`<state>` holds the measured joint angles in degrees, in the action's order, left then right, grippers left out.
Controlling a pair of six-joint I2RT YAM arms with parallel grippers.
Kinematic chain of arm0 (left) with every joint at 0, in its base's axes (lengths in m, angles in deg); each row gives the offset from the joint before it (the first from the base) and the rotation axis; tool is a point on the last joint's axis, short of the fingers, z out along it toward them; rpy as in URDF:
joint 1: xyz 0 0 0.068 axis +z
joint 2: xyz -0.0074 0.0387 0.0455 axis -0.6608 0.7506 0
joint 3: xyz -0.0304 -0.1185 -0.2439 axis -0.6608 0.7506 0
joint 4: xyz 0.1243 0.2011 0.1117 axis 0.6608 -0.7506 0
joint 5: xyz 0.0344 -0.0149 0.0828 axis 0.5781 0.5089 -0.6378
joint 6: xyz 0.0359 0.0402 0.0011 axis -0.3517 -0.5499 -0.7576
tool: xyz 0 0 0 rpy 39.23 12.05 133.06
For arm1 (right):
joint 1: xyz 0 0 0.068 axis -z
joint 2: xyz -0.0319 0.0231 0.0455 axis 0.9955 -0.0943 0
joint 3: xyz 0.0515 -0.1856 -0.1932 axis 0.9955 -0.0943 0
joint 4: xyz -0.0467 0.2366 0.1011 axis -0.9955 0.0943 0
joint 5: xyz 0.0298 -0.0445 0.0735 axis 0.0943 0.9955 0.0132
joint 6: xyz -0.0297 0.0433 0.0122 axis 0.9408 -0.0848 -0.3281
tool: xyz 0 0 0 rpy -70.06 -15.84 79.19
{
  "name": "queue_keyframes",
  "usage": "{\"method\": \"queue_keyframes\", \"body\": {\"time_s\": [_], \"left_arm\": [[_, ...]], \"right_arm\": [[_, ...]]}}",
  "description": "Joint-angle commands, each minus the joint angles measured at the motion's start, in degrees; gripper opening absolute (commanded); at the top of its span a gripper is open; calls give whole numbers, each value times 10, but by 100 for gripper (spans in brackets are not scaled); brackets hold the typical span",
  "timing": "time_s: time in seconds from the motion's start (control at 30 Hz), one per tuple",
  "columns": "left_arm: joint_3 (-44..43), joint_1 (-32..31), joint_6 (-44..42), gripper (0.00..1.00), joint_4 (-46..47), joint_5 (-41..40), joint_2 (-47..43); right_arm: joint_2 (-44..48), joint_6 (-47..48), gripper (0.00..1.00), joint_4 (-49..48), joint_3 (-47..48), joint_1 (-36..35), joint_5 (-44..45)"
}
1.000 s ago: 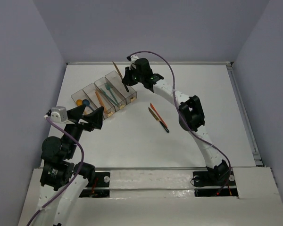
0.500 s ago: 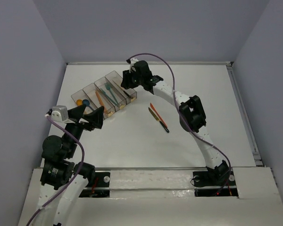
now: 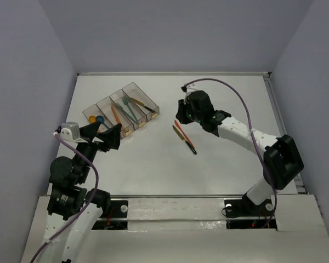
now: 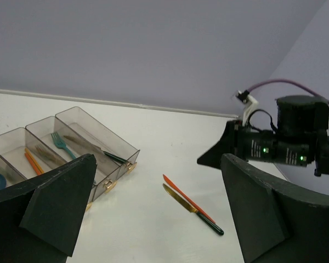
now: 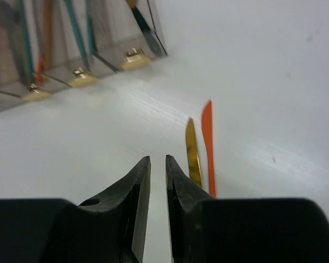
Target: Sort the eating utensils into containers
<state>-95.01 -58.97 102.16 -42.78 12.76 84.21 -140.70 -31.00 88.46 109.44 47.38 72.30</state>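
Four bins (image 3: pixel 122 109), two loose knives (image 3: pixel 184 136)
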Motion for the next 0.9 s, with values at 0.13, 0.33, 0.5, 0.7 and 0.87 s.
{"method": "queue_keyframes", "body": {"time_s": [0.13,0.33,0.5,0.7,0.87], "left_arm": [[2,1,-4,99,30,7,6],[3,1,-4,99,31,6,7],[3,1,-3,99,30,8,8],[3,1,-3,99,32,12,8],[3,6,-2,99,33,17,8]], "right_arm": [[67,-47,25,46,-194,-4,53],[58,-43,32,47,-224,-4,41],[44,-43,30,39,-227,-4,36],[16,-42,23,46,-207,-15,27],[-25,-34,25,62,-167,-34,37]]}}
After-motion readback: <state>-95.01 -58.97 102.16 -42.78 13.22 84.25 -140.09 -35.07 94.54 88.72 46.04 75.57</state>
